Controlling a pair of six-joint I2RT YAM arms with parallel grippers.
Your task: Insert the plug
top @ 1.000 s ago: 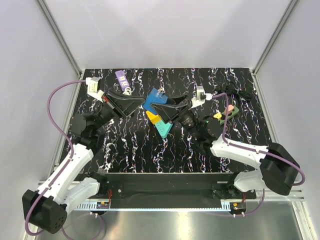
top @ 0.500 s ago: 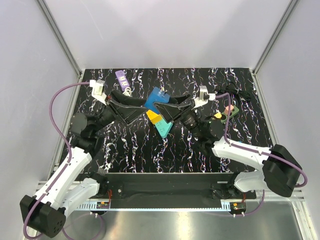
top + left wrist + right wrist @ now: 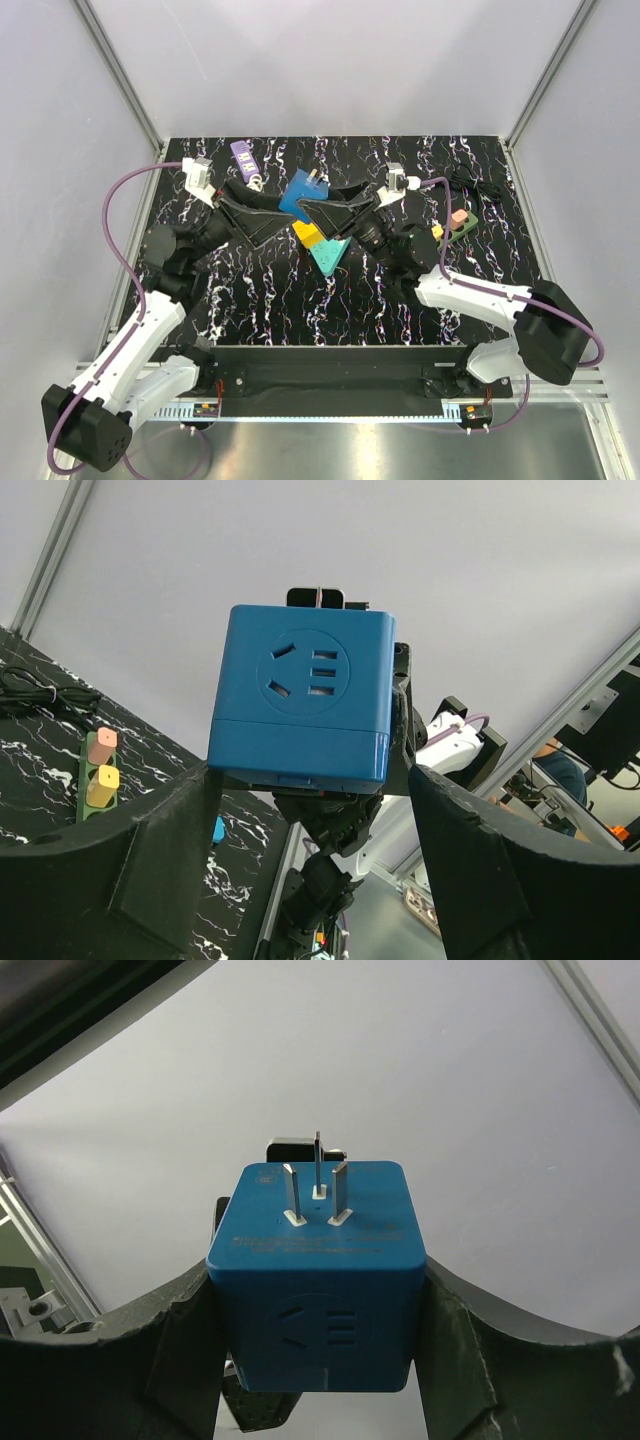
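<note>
Left pincer (image 3: 283,212): fingers spread wide, nothing clamped. Its tips sit just beside the lower corners of the blue plug (image 3: 298,192); contact cannot be confirmed.

Blue plug: raised above the table (image 3: 260,290) near its middle, between the two pincers. The socket face is toward the left wrist camera, and the three metal prongs (image 3: 317,1192) face the right wrist camera.

Right pincer (image 3: 310,207): closed against both sides of the blue plug, gripping it.

Teal and orange block (image 3: 322,248): on the table, just nearer the arm bases than the plug.

Green peg holder (image 3: 458,222): on the table, far right.
</note>
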